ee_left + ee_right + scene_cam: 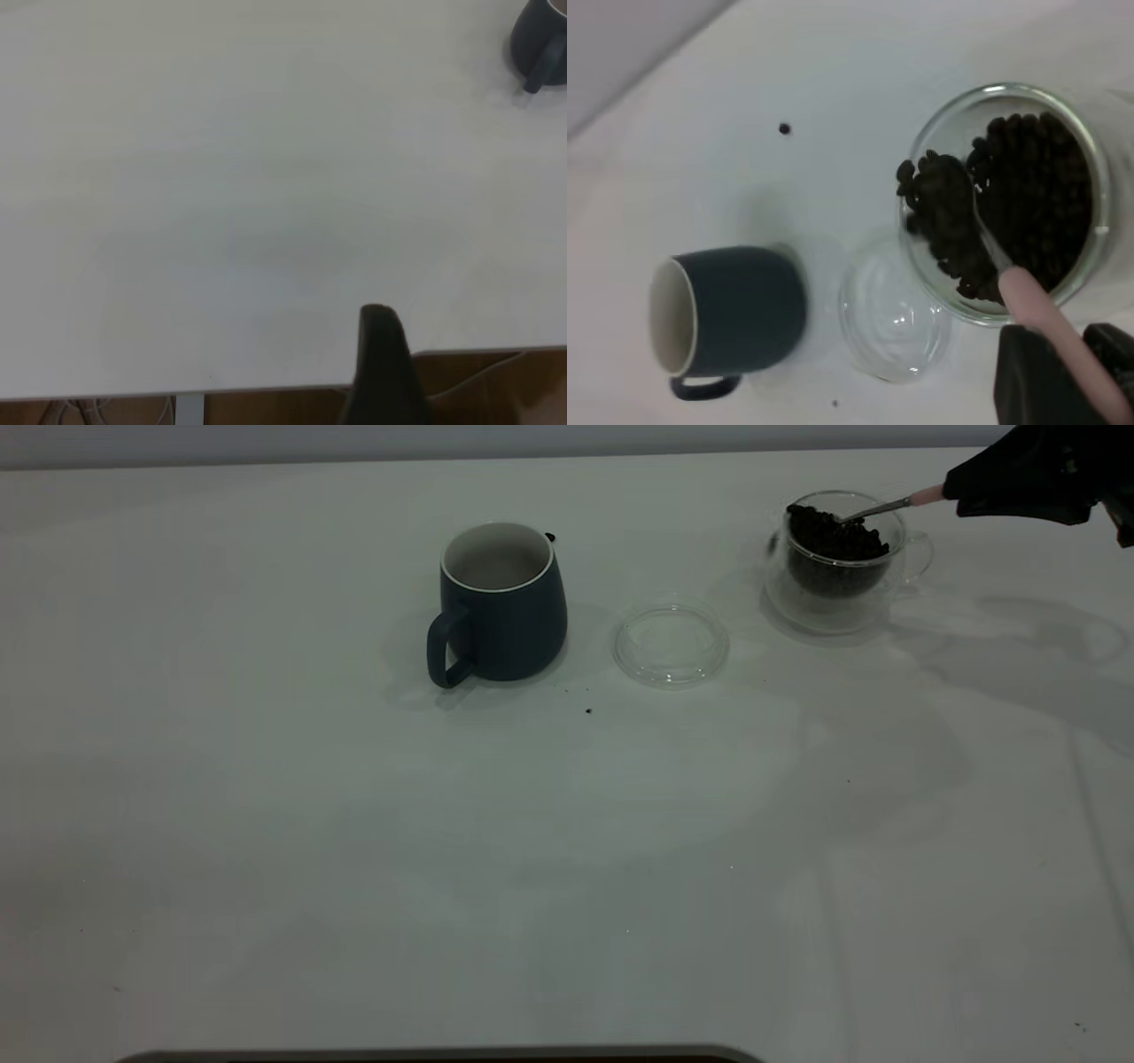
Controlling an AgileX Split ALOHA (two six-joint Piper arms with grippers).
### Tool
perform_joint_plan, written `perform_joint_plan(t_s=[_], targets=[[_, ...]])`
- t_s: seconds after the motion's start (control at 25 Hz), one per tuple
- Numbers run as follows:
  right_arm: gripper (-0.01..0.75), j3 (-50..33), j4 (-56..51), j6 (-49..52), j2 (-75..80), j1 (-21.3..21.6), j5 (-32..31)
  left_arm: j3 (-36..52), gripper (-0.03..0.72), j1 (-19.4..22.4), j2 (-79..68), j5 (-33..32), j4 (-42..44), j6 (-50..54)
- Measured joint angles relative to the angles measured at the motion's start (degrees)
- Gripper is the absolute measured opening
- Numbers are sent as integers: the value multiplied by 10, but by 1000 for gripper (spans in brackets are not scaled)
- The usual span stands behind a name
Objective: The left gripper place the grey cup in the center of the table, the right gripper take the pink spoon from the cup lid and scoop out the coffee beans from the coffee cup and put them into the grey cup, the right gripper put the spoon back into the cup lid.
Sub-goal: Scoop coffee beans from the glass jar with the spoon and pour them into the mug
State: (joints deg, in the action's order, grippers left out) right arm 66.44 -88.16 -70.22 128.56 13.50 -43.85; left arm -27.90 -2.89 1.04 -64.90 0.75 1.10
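White table (pixel 354 850): right gripper (pixel 1063 372) pinches the pink-handled metal spoon (pixel 1010 274) in the clear glass cup's (pixel 837 558) dark beans (pixel 1028 195); the navy mug (pixel 500 607) lies leftward (left gripper (pixel 383 372) probably idle, fingers unclear).

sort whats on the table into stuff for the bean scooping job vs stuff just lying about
In the job:
grey cup, upright
cup lid, nothing on it
coffee cup with coffee beans
pink spoon, held by the right gripper, bowl in the beans

Lying about:
stray bean on the table
dark specks near the grey cup
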Motion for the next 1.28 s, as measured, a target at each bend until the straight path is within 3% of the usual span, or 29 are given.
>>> perform_joint_plan(t_s=[0.32,1.28], targets=[[113,0,-34,2,44,37,-49,0,567,0,0,0,0,0],[113,0,-82,13,85,87,-182,0,567,0,0,-1,0,-1]])
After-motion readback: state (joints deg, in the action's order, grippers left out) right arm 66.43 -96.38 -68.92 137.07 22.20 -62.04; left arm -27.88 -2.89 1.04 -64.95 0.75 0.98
